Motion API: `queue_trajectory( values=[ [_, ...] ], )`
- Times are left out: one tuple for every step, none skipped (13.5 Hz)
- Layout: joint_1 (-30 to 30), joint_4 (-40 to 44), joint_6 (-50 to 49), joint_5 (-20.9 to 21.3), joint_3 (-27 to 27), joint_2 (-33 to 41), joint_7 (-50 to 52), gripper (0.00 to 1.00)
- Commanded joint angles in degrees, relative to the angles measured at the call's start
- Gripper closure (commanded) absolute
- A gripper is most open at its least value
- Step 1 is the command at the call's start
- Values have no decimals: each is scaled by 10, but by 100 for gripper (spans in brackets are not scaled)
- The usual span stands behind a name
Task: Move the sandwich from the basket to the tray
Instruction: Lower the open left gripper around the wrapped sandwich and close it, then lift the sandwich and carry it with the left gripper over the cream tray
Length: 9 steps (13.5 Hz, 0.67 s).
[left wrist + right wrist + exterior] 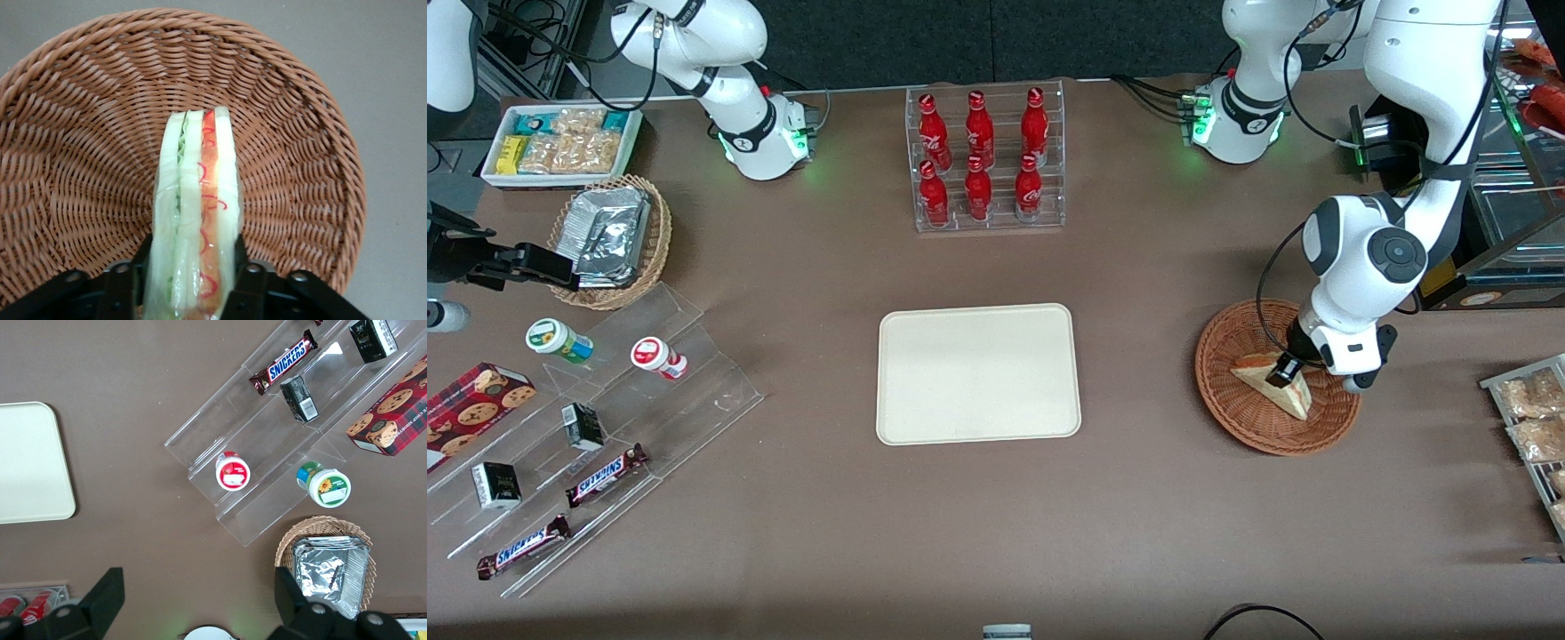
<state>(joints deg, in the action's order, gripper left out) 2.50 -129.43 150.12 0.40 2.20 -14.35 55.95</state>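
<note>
Still in the basket [1240,418]: the sandwich [1279,396], a pale wedge standing on edge, cut face with red-orange and green filling turned toward the wrist camera [197,220]. Clamped on the wedge's two bread faces: the tool [1286,370], one black finger [248,283] pressed to each side, so grasping the sandwich, not released. Round, reddish-brown wicker all around the wedge in the wrist view [80,167]; lower part of the wedge hidden between the fingers, so contact with the basket floor cannot be told. Basket resting on the brown tabletop [1156,516], toward the working arm's end. Beside it, at mid-table and well apart: the cream-white tray [978,373], rectangular, rounded corners, low rim, nothing on it. Farther from the front camera than the tray: a clear rack of red bottles [985,160]. Toward the parked arm's end: a tan wicker basket of foil packets [609,240], a white bin of snacks [560,147], and clear stepped shelves [587,444] with Snickers bars [607,474], small cartons and two round tubs.
</note>
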Motion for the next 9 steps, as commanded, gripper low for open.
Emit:
queue_trajectory(
  values=[
    [6,51,-113,8,10,23,7,80],
    [5,81,-170,9,20,33,7,80],
    [6,112,-227,10,28,40,7,80],
    [5,143,-277,10,43,45,7,80],
    [5,173,-317,14,60,46,7,80],
    [5,201,-353,22,80,44,12,80],
    [5,229,-383,29,106,41,14,80],
    [6,249,-402,29,131,36,14,80],
    [6,262,-405,29,157,33,14,80]
  ],
)
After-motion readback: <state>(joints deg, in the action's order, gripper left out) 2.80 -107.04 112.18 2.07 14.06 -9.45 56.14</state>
